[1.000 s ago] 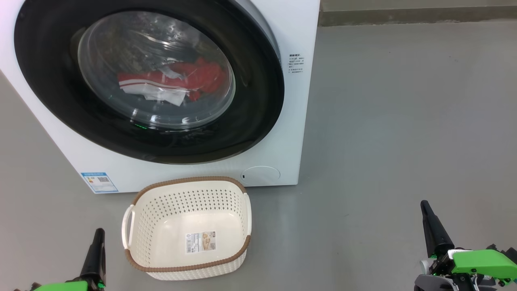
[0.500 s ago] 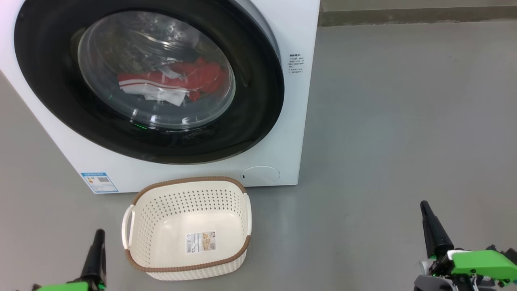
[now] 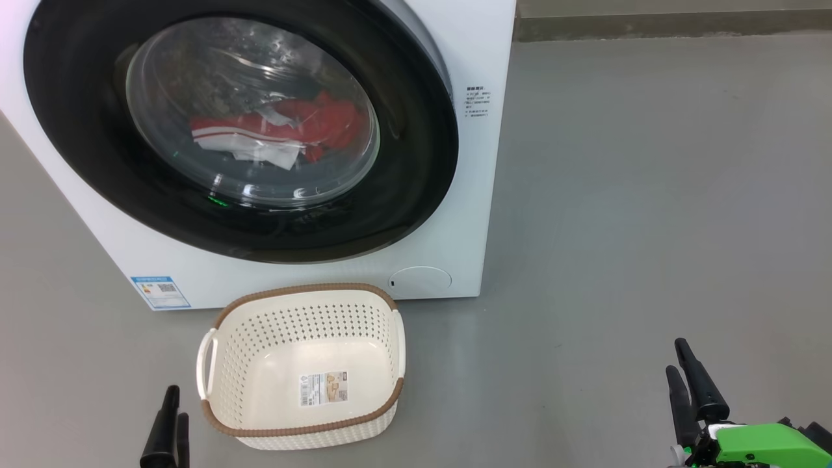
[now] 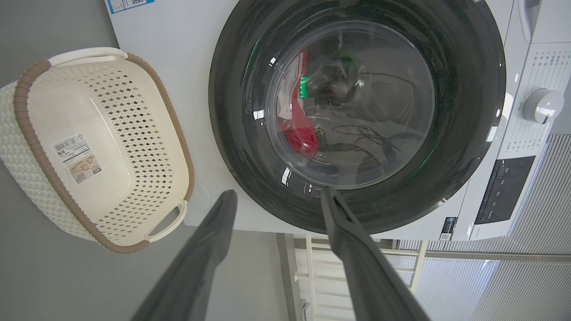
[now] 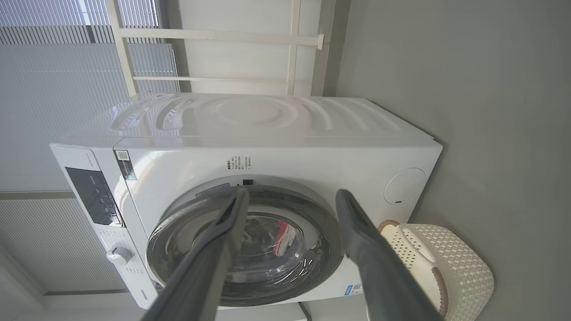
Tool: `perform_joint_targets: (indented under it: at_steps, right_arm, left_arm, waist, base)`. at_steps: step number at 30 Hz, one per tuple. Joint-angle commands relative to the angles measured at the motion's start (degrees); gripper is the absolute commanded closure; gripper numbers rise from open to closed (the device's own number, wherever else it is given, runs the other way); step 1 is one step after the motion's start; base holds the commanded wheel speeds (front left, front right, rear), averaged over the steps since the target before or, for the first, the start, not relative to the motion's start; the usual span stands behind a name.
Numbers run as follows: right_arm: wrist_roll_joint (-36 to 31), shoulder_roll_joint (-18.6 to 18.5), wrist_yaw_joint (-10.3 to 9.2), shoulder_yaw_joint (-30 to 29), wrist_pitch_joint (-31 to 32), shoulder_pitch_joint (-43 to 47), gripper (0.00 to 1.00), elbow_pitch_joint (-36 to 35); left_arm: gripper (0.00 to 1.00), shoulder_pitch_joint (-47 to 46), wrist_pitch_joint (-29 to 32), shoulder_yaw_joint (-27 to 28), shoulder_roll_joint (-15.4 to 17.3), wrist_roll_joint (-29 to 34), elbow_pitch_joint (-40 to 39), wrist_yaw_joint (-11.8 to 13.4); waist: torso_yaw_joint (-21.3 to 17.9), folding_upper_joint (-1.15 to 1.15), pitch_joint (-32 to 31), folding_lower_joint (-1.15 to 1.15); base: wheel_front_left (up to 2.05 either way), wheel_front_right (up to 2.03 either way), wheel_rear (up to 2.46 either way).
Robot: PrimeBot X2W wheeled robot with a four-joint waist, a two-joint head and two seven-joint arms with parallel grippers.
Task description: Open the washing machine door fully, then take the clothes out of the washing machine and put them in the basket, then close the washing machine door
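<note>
Head view: the washing machine door (image 3: 403, 162), a glossy black ring round a bulging clear window, sits slightly ajar on the boxy white washing machine (image 3: 481, 52). Red, white-striped clothes (image 3: 325, 120) lie behind the glass. At the door's 6 o'clock stands the perforated cream basket (image 3: 305, 289) with a brown woven-look rim; its barcode label (image 3: 323, 388) is unreadable. A blue sticker (image 3: 159, 292) sits at 7 o'clock, its print too small to read. The left gripper (image 3: 177, 403) and right gripper (image 3: 676, 356) are spread and empty.

Smooth grey floor (image 3: 650, 195), pale ribbed blinds (image 5: 44, 80), white frame rails (image 5: 223, 35).
</note>
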Motion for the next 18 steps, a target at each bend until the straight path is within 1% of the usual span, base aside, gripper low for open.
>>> perform_joint_targets:
  at_steps: [1,9,18]
  right_arm:
    - [-0.40,-0.81,0.01,0.23,-0.30,-1.24,0.00,-1.66]
    - [-6.97,-2.20,0.01,1.54,-1.84,-1.27,0.00,-2.10]
    - [-13.54,-2.93,0.02,2.51,-3.35,-1.16,0.00,-2.52]
  left_arm:
    - [0.00,-1.39,-0.38,0.09,0.94,0.59,-1.73,-0.05]
    - [0.00,-1.15,-1.91,-0.44,1.12,7.29,-3.05,-0.06]
    - [0.00,-0.73,-3.45,-1.05,1.11,16.78,-4.25,-0.08]
  waist:
    - [0.00,0.00,0.01,0.00]
    - [0.18,0.00,0.07,-0.01]
    - [0.28,0.00,0.07,-0.01]
  base:
    - [0.00,0.00,0.00]
    - [0.00,0.00,0.00]
    - [0.00,0.00,0.00]
